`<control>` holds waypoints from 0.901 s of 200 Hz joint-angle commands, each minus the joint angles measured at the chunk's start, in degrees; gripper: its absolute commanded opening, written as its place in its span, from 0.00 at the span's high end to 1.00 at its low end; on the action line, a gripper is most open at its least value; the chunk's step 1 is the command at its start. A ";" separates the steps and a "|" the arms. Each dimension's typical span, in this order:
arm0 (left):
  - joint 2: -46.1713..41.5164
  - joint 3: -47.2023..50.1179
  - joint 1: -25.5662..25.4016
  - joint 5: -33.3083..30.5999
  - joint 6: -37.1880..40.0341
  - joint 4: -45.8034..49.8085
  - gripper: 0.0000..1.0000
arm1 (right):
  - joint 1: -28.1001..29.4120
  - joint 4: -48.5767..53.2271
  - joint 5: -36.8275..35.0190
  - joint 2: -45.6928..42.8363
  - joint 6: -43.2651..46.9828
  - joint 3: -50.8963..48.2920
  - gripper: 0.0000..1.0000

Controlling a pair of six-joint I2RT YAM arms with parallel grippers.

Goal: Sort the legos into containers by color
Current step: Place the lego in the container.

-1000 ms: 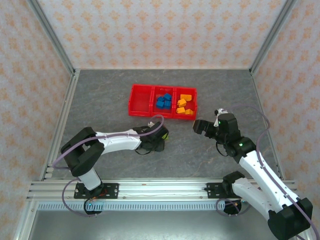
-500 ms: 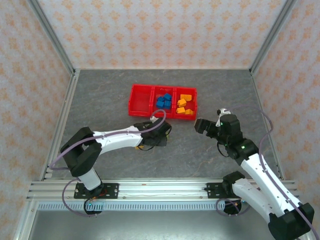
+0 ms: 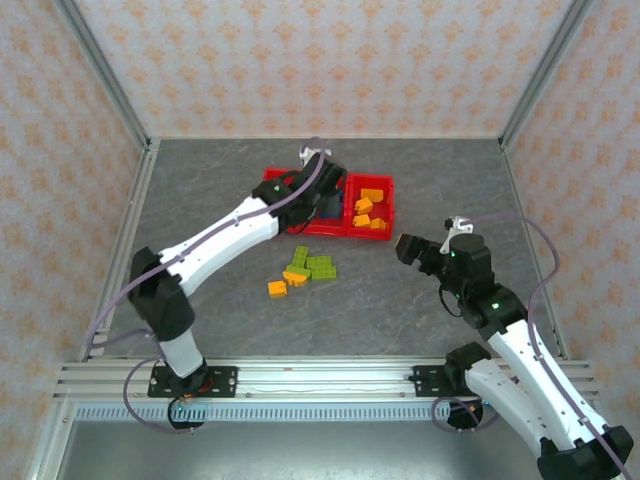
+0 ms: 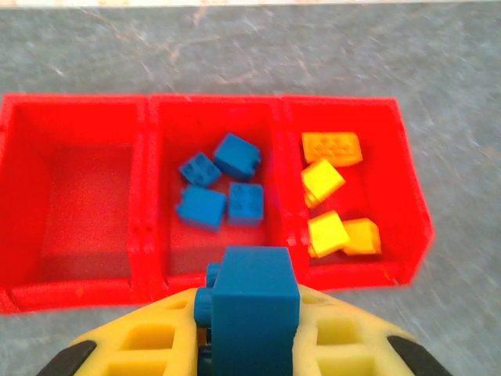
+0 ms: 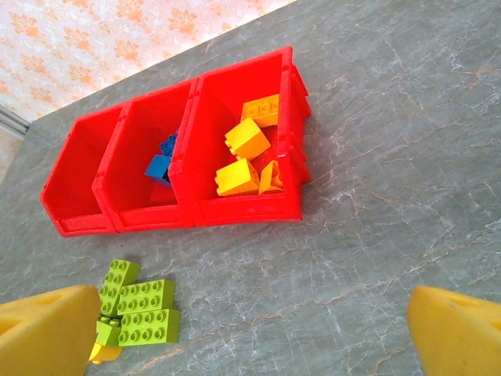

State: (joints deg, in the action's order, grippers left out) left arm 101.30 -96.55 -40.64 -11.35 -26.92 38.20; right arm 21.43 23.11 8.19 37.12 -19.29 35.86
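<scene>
Left gripper: both fingers are cut off by the bottom edge of the left wrist view.
Blue brick: lower part is cut off by the same edge; its gripped faces are hidden.
Red tray: in the top view, the left and middle compartments are mostly covered by the left arm.
Tray near wall: a bit of the front edge is hidden behind the blue brick.
Blue legos: in the right wrist view, partly hidden behind a divider; count indeterminate.
Right gripper: fingers are cut off at both lower corners.
Orange lego: mostly hidden under the green legos; shape indeterminate.
Right arm: cut off by the bottom edge of the top view.
</scene>
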 commanded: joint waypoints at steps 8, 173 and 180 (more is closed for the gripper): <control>7.63 -7.48 2.28 -2.01 7.05 8.32 0.88 | -0.22 -2.08 -0.74 -0.48 -0.14 -0.83 0.00; 26.99 -23.42 7.23 0.72 8.22 3.27 0.53 | -0.24 -2.60 -0.18 -0.30 0.35 -1.29 0.00; 26.66 -23.50 7.24 0.55 8.32 3.03 0.48 | -0.19 -2.63 -0.24 -0.30 0.36 -1.30 0.00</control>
State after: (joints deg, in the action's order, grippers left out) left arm 127.26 -117.86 -33.85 -9.45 -19.25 43.20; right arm 21.43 21.63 8.34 37.12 -19.25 35.18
